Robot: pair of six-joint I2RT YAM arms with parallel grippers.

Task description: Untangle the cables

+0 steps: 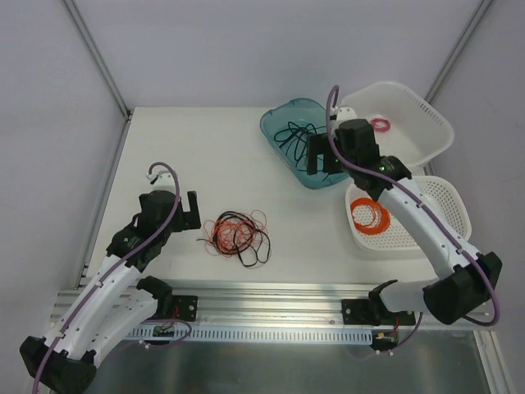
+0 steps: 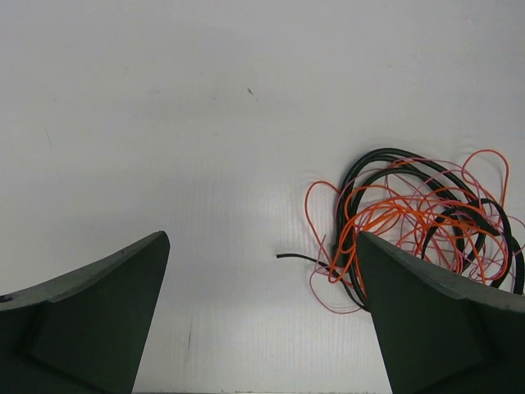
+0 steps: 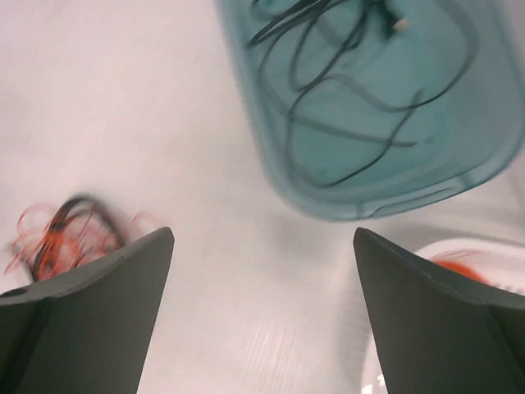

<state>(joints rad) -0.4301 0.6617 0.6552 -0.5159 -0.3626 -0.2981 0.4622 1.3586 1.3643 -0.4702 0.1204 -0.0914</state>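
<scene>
We see the tangle of cables on the table, close to its near edge and just right of the left gripper. That gripper's jaws are spread wide with nothing between them. In the left wrist view the tangle runs partly behind the right-hand finger. It is roughly round, and one loose black end pokes out to the left. Bare table lies left of it and beyond it.

The right gripper hangs over the near rim of the teal tray, jaws also spread and empty. A separate black cord lies looped inside the tray, well apart from the tangle.
</scene>
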